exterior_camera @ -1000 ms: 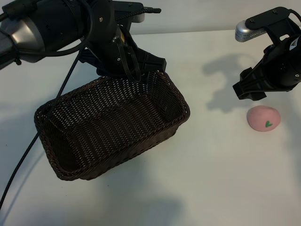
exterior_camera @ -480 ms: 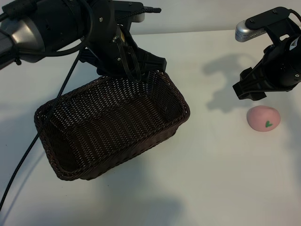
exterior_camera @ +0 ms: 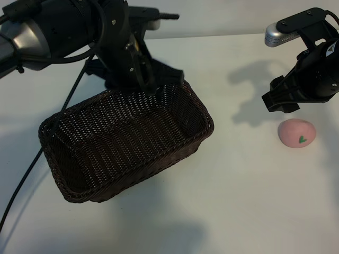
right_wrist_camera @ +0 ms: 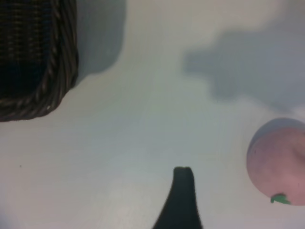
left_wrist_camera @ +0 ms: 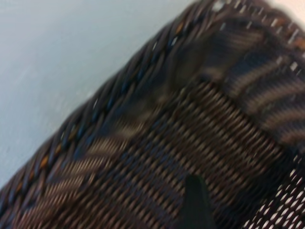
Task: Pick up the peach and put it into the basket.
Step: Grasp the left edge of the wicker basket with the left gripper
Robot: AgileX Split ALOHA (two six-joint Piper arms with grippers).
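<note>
While resting on the white worktop point(exterior_camera: 222, 211), sits toward the exterior view's left: the basket point(exterior_camera: 124, 140), dark-brown woven wicker, rectangular with rounded corners and a braided rim, nothing visible inside. Poised at its far rim, pointing steeply down: the left pincer point(exterior_camera: 151, 79), black, fingers closed together, gripping nothing; whether touching the rim, cannot tell. Seen from the left wrist view: braided rim and inner weave point(left_wrist_camera: 157, 143) close up, with 1 dark fingertip point(left_wrist_camera: 194, 200) over the weave.

Hovering above the worktop at the exterior view's right, well apart from the basket: the right pincer point(exterior_camera: 283, 100), black, likewise closed and holding nothing, tilted downward. Just below it in that view and near its fingertips, not touched: the peach point(exterior_camera: 297, 133), small, rounded, pale pink, lying on the worktop with a tiny green leaf mark facing the camera. In the right wrist view, 1 dark fingertip point(right_wrist_camera: 182, 191) over bare worktop, the peach point(right_wrist_camera: 279, 160) off to one side, a basket corner point(right_wrist_camera: 43, 71) farther off.

No brand, label or readable writing anywhere.
</note>
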